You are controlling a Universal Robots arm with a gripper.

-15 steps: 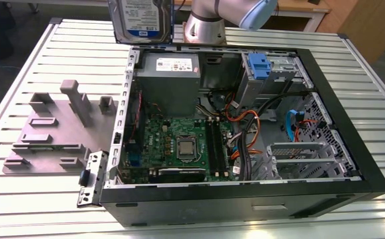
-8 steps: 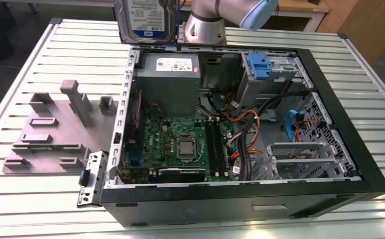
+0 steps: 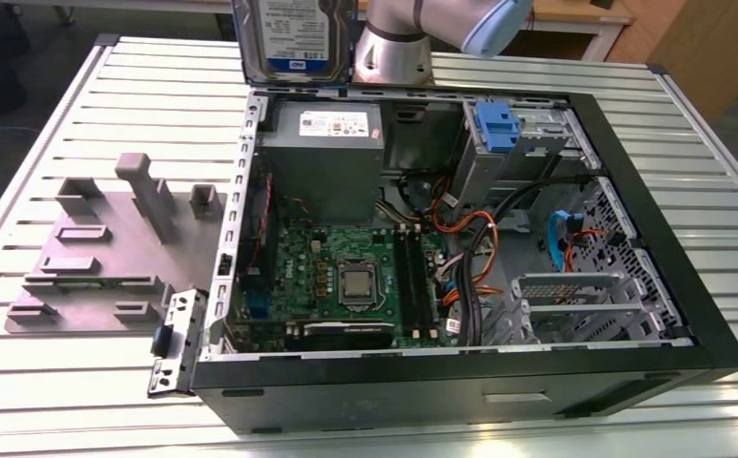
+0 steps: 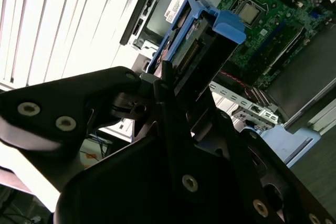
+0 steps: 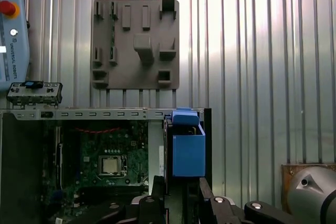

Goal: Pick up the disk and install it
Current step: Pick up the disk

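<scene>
The disk (image 3: 289, 38), a silver-grey drive with a white-and-blue label, hangs upright above the far rim of the open computer case (image 3: 712, 334), over the power-supply corner. In the second wrist view the disk (image 4: 202, 40) shows its blue side rails and connector edge, clamped between the black fingers (image 4: 168, 103) of my gripper (image 4: 176, 85). The first wrist view sees the disk (image 5: 188, 150) edge-on above the case wall, my gripper (image 5: 180, 186) shut on it. The arm (image 3: 401, 43) stands just to the exterior view's right of the disk.
Inside the case lie the grey power-supply box (image 3: 324, 153), the motherboard (image 3: 343, 277), loose cables (image 3: 471, 239) and a drive bay with a blue latch (image 3: 498, 129). A grey fixture plate (image 3: 101, 248) and a metal bracket (image 3: 175, 339) sit on the slatted table at the exterior view's left.
</scene>
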